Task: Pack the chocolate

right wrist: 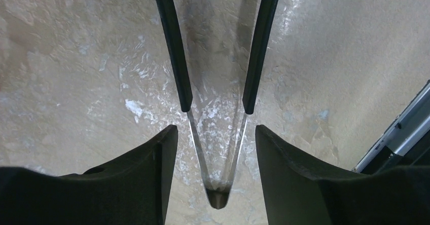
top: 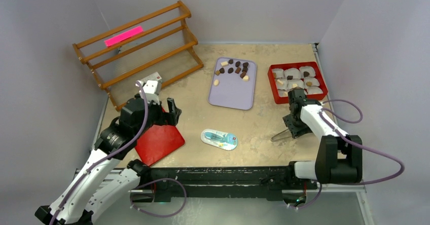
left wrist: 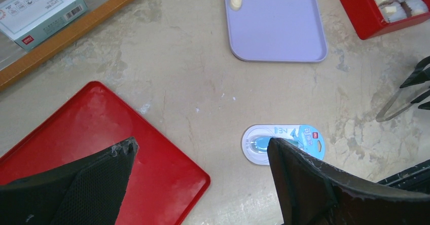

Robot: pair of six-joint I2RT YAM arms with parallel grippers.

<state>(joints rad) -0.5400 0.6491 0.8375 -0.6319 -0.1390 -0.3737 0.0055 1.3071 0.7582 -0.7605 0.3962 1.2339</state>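
Observation:
The chocolate [top: 234, 68], several dark brown and pale pieces, lies at the far end of the lavender tray [top: 230, 93]; two pale pieces [left wrist: 236, 1] show in the left wrist view. A red box [top: 273, 90] holds white paper cups, a few with a piece inside. Metal tongs [top: 280, 134] lie on the table. My right gripper [top: 294, 127] is open and straddles the tongs [right wrist: 218, 184] near their hinge end, with a gap on each side [right wrist: 215, 128]. My left gripper [top: 172, 113] is open and empty above the edge of a red lid [left wrist: 101, 128].
A blue-and-white packet [top: 219, 139] lies at the front middle, partly under my left fingertip in the left wrist view [left wrist: 307, 136]. A wooden rack [top: 137, 47] stands at the back left with a small box [top: 152, 80] in it. The table's front rail [right wrist: 405, 134] is near the right gripper.

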